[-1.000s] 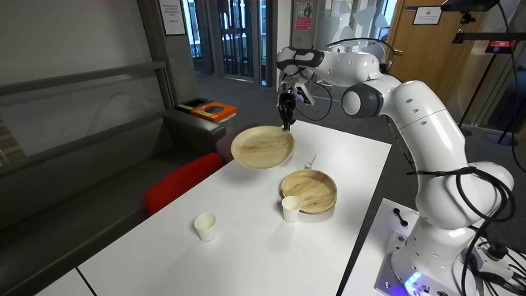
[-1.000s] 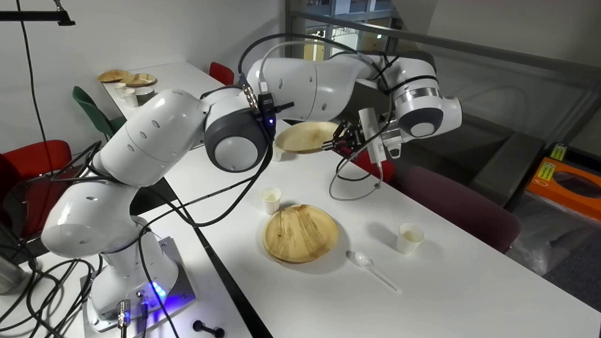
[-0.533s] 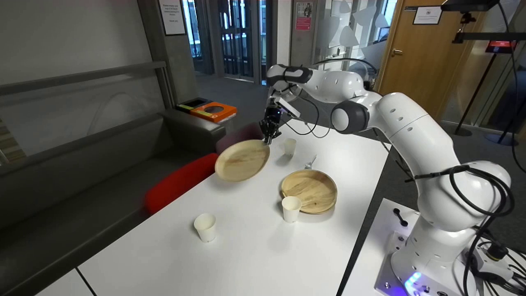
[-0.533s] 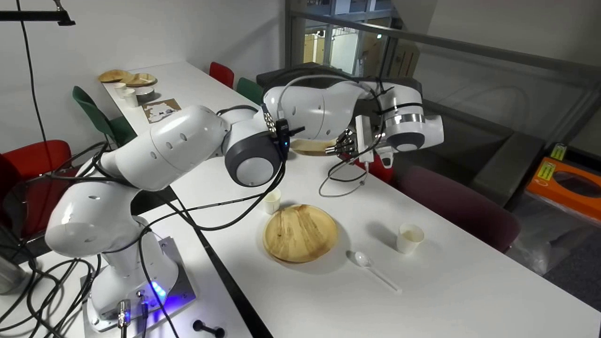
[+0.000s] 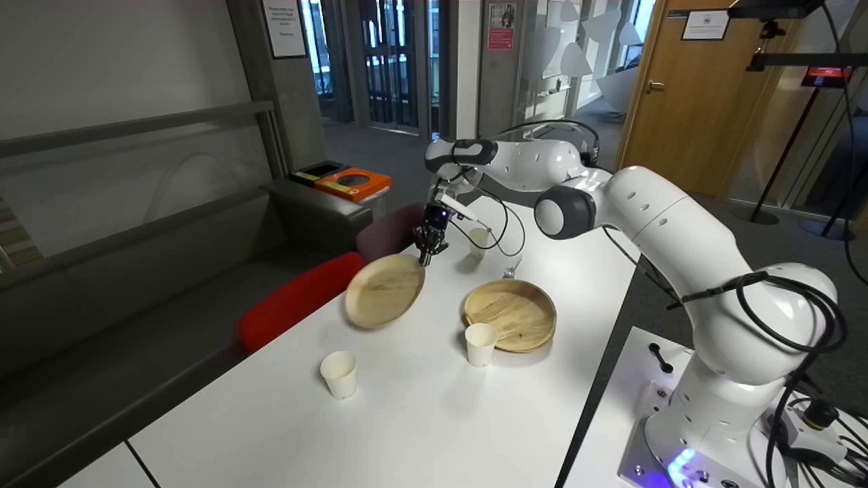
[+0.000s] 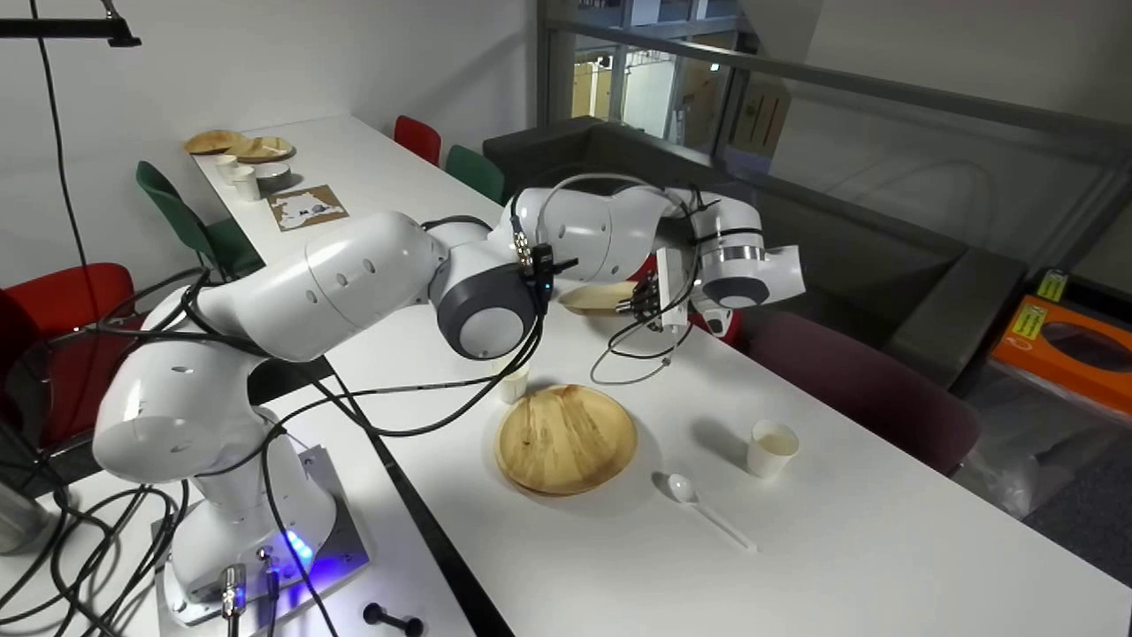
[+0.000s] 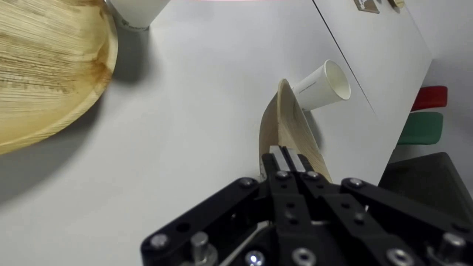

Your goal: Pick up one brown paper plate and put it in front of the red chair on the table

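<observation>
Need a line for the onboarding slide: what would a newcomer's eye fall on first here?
The big white robot arm, stretched over the white table in both exterior views. Next, the brown paper plate, held tilted by its rim in the fingers, close to the red chair. Then the orange-topped box past the end of the dark sofa.

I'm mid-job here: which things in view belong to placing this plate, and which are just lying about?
Belong to the job:
brown paper plate, held at its rim by the jaws
red chair at the table's edge
white table, where the plate goes

Just lying about:
stacked brown plates
three white cups on this table
white spoon
maroon chair
orange-topped box
</observation>
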